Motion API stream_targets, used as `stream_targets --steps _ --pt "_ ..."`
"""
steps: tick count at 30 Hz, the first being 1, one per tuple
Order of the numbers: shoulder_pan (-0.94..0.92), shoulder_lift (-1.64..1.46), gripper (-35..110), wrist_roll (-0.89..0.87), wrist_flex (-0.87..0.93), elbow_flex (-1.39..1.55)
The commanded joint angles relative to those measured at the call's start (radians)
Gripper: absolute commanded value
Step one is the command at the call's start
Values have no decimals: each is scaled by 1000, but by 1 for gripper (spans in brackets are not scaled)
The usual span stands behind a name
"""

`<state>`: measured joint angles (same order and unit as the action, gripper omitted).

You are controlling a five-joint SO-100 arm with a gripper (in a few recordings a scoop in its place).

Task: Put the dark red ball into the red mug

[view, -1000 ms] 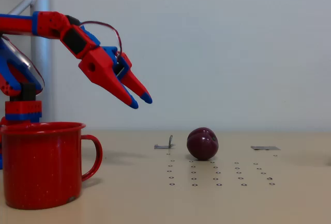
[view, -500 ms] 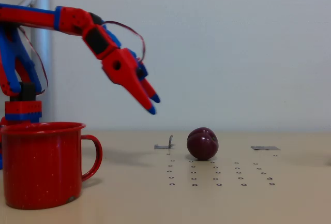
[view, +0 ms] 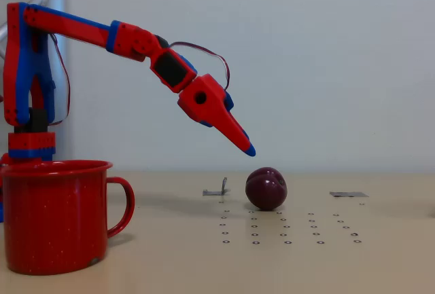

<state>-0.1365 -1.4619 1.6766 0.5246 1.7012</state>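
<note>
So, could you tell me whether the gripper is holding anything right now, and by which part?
Nothing is held: the gripper hangs above the dark red ball, which sits on the table.

red mug: glossy enamel, faint white speckles. dark red ball: smooth, glossy. gripper: matt red and blue plastic. table: matt beige, smooth.

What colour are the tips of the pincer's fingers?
Blue tips on red fingers, seen in the fixed view.
</note>
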Motion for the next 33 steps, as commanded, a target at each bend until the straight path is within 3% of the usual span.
stream_targets --steps 1,12,33 --pt "32 -35 52 2 -28 -95" --pt "158 21 51 55 -166 -97" --pt "138 150 50 110 -252 -92"
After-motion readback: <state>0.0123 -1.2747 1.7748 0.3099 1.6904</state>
